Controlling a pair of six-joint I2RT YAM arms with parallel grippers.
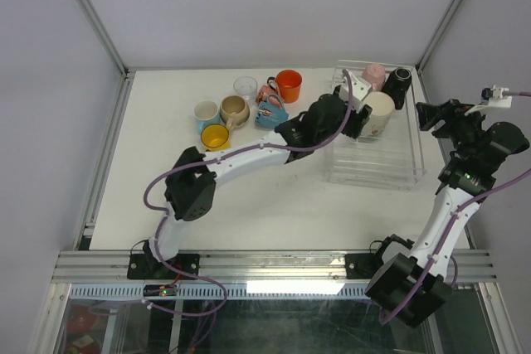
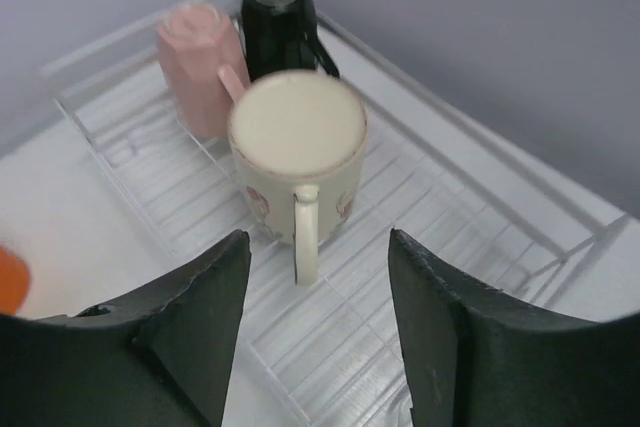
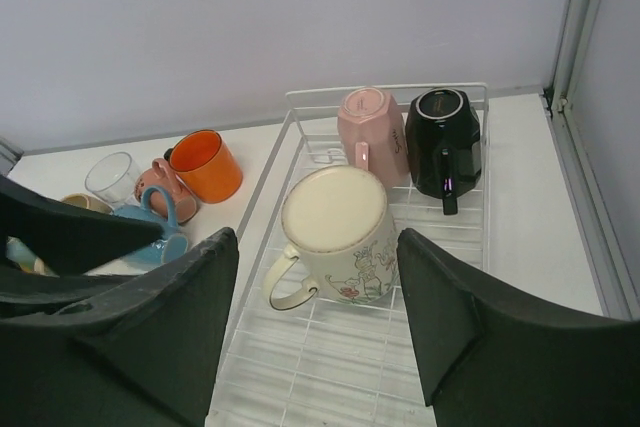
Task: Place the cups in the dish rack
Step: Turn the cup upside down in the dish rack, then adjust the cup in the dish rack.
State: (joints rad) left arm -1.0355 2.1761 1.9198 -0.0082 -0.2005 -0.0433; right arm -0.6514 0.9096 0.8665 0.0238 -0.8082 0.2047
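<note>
Cream mug (image 2: 297,162) stands in the dish rack (image 2: 470,209), just beyond the released left tool (image 2: 317,247).

A white table top (image 1: 249,205) is seen, closed in on three sides by pale grey walls: a back wall (image 1: 274,6), a left wall (image 1: 41,122) and a right wall (image 1: 506,31). Where the walls meet, slanted metal posts (image 1: 91,14) are seen. Along the near edge of the table top an aluminium rail (image 1: 274,267) with long grooves is laid from left to right. Below the rail a dark glossy panel (image 1: 315,321) is found, and a bright strip of light (image 1: 282,286) is shown at its upper edge. Something red (image 1: 70,321) is seen at the lower left, too blurred to be named.
</note>
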